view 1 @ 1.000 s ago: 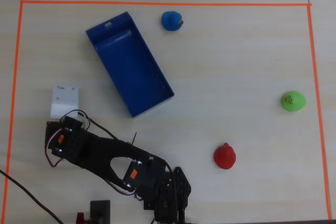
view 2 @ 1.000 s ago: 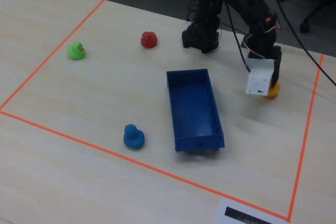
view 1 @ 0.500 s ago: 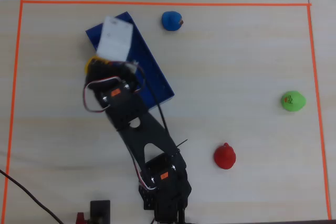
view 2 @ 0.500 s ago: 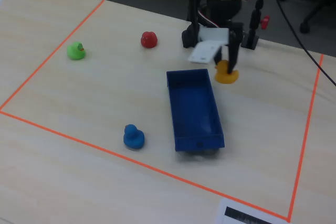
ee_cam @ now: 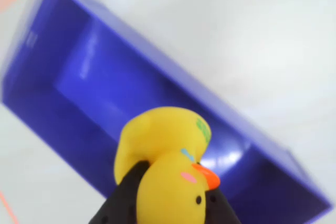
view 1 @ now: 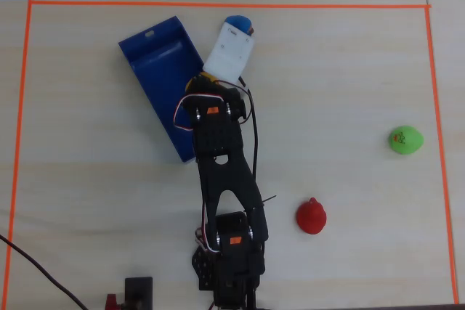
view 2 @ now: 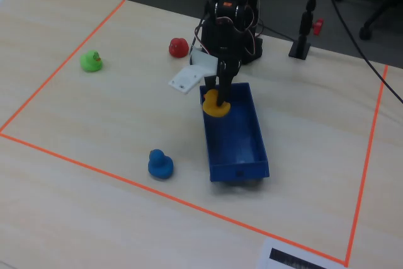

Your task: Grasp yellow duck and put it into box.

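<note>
The gripper [view 2: 219,99] was clamped on the yellow duck [view 2: 216,105] at centre frame in the fixed view, holding it over the blue box [view 2: 242,143]. In the wrist view the duck [ee_cam: 168,171] filled the lower centre, dark fingers [ee_cam: 123,198] pressed to its sides, with the box [ee_cam: 105,93] open behind it. A blue duck [view 2: 160,164], green duck [view 2: 91,61] and red duck [view 2: 179,46] sat apart on the table [view 2: 75,124].
</note>
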{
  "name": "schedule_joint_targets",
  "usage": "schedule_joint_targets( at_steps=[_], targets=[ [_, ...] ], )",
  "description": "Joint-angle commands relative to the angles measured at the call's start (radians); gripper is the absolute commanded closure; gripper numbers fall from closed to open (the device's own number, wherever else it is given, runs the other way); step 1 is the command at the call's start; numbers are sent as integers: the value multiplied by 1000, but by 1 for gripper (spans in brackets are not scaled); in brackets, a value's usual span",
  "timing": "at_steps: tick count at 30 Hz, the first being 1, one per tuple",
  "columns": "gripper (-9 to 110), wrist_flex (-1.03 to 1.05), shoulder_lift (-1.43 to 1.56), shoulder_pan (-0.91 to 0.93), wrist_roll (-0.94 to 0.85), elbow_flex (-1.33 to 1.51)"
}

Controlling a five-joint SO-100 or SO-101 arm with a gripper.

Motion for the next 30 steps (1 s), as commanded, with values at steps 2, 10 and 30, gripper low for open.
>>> schedule_joint_targets(
  at_steps=[2,10,30],
  targets=[
    [101,0,66,-63,66,-17],
    [79,-17,0,-86,-5,75],
    [101,328,1072,-78,-143,476]
  ],
)
